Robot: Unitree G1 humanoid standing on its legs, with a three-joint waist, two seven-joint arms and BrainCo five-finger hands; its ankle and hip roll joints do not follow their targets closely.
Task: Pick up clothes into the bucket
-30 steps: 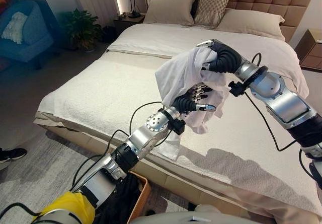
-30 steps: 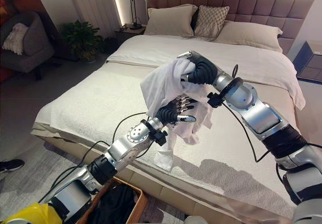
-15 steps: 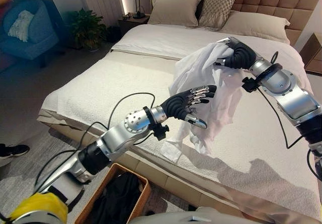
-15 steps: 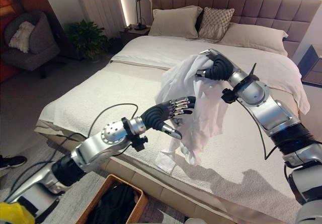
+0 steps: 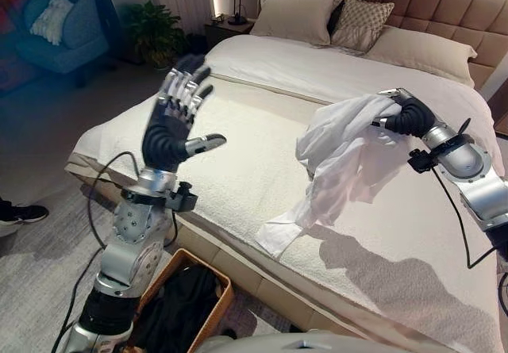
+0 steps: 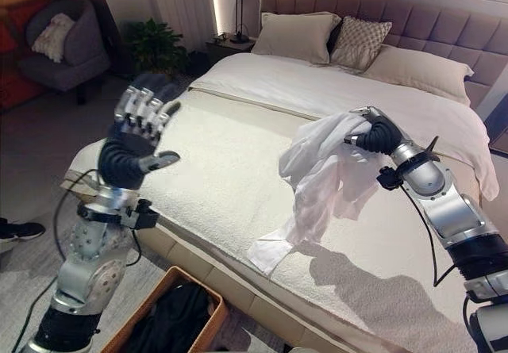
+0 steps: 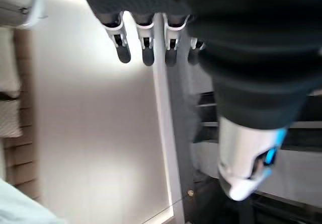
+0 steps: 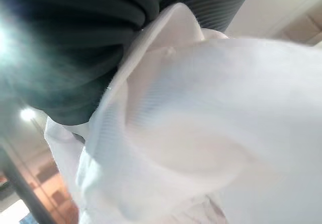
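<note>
Over the bed [image 5: 238, 131], left hand [image 5: 171, 123] has let go, fingers spread; right hand [image 5: 409, 117] stays clamped on white shirt [image 5: 341, 151].

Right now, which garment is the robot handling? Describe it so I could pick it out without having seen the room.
Start at the large beige bed with the tufted headboard. Over its near right part, the right hand is shut on a crumpled white cloth shirt, which hangs down until its lower end touches the cover. It is the one thing lifted off the bed; the dark clothes lie in the brown basket on the floor.
</note>
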